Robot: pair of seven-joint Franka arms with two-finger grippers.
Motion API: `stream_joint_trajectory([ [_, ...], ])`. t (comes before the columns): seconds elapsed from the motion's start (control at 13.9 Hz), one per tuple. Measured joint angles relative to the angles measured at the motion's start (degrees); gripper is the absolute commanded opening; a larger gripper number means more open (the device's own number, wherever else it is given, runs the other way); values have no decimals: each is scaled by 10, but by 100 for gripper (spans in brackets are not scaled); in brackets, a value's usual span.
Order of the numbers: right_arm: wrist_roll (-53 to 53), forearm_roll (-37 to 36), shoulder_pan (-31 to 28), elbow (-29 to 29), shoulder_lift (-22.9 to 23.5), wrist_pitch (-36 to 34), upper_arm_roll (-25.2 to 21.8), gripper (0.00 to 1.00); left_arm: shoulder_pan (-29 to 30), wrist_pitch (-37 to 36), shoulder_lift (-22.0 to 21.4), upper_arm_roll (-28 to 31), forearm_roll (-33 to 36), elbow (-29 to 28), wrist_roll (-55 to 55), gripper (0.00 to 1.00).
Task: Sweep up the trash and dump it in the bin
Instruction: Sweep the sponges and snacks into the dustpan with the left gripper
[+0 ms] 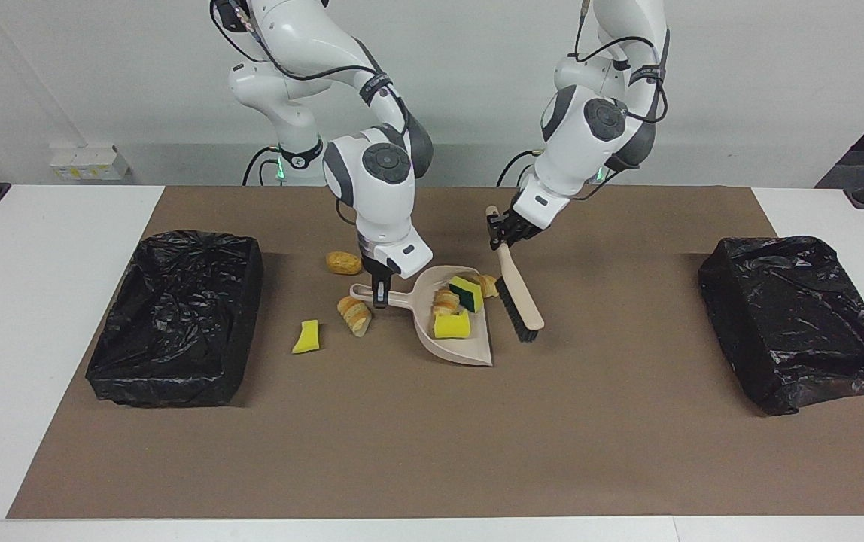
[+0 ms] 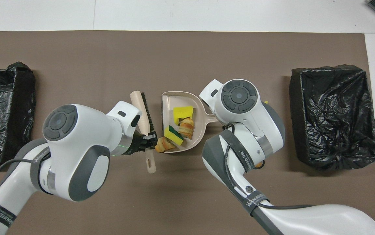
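- Facing view: the right gripper [image 1: 380, 293] has its jaws clamped on the handle of the beige dustpan [image 1: 453, 325], which is held tilted, its handle end raised off the mat, with its open mouth turned toward the left arm's end of the desk, apparently so that trash pushed from that end slides in.
- The left gripper [image 1: 502, 232] has its jaws clamped on the wooden handle of the hand brush [image 1: 518, 299], held slanting with the bristle head down beside the pan's mouth, a little apart from it.
- In the pan lie a yellow sponge chunk [image 1: 451, 325], a green-backed sponge chunk [image 1: 466, 293] and a bread piece [image 1: 445, 301]; another bread piece [image 1: 488, 285] sits at the pan's lip.
- Not yet swept, toward the right arm's end: a nugget [image 1: 344, 263], a croissant piece [image 1: 354, 315] and a loose yellow sponge chunk [image 1: 306, 337].
- A brown mat [image 1: 417, 452] covers the white desk [image 1: 41, 301]; a black-lined bin [image 1: 176, 316] stands at each end, and a plain pale wall rises above the robots.
- Overhead view: the brush [image 2: 143, 111] lies alongside the dustpan [image 2: 171, 98]; the right arm hides the unswept pieces; the other bin [image 2: 334, 117] appears empty, so dumping looks likely there.
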Motion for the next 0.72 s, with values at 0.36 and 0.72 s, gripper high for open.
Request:
stream_joint_trajectory([
  [0.36,-5,0,2,-9,2,0,2,0,15,-10,-1,-5,8,-68,3,0],
  [0.72,-6,0,2,-15,2,3,2,0,-66,48,1,-17,-3,-90,-2,0],
])
